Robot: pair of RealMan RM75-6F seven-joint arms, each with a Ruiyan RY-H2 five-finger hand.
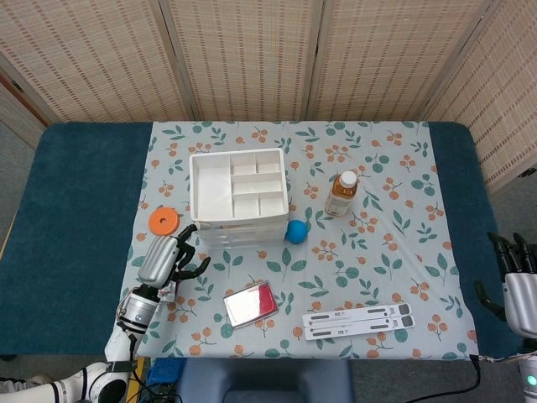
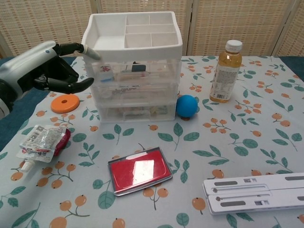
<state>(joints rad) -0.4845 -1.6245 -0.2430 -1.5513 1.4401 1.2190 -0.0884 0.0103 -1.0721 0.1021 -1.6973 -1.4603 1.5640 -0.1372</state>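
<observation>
Left hand [image 2: 45, 66]: raised above the table, fingers spread, holding nothing; one fingertip lies at or just short of the drawer unit's upper left corner, contact not determinable.

Directly beneath and nearest this hand lies the foil pouch [image 2: 43, 141], flat on the cloth, spout toward the table's front edge. Judged light, soft and crinkly with a slick film surface; likely to slip or fold under a flat press. Best taken by pinching across its stiffer red-backed edge or near the spout.

Just beyond the hand: the orange disc [image 2: 65, 103], flat on the cloth.

To the hand's right, adjoining its fingertips: the white drawer unit [image 2: 133, 71], rigid plastic with an open compartment tray on top; likely to slide if pushed.

Further right, well apart: red case [image 2: 139, 170], blue ball [image 2: 187, 105], bottle [image 2: 226, 71].

Right hand [image 1: 513, 277]: at the right table edge, fingers apart, nothing held.
</observation>
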